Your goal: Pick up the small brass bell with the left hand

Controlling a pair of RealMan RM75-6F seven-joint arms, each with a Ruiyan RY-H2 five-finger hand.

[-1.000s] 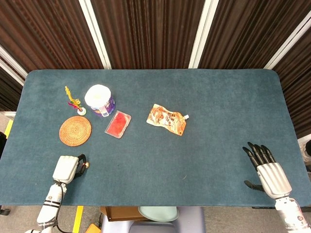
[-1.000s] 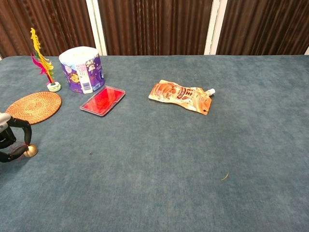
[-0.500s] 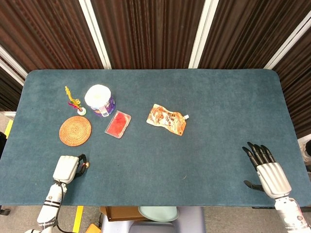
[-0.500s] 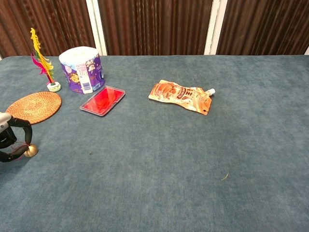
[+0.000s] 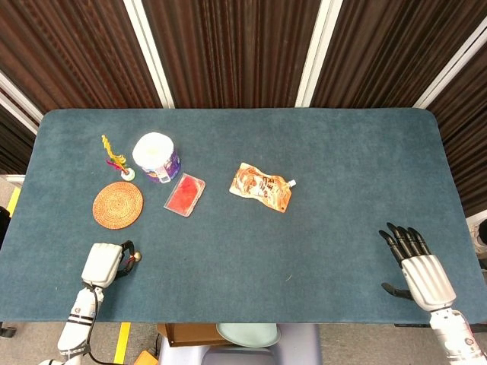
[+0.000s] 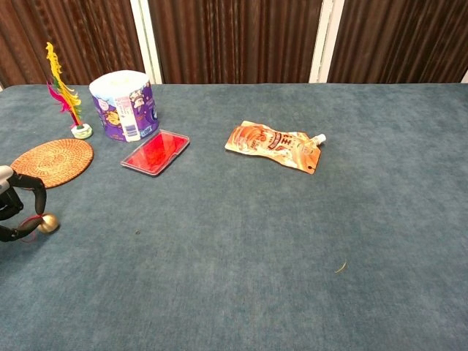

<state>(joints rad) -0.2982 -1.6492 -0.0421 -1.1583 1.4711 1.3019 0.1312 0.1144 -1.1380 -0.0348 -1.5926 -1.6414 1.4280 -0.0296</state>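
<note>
Blue table (image 5: 319, 152) — left hand (image 6: 13, 208) pinches the brass bell (image 6: 48, 223); right hand (image 5: 417, 262) lies spread.

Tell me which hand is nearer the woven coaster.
Left. The left hand sits just below the woven coaster, fingers around the brass bell; the right hand is across the table.

small brass bell (image 6: 48, 223) in left hand's (image 6: 16, 212) fingertips

Left hand (image 6: 13, 212) mostly cut off by the chest view's left edge, small brass bell (image 6: 48, 224) partly behind its fingers, right hand (image 5: 417, 266) outside that view.
</note>
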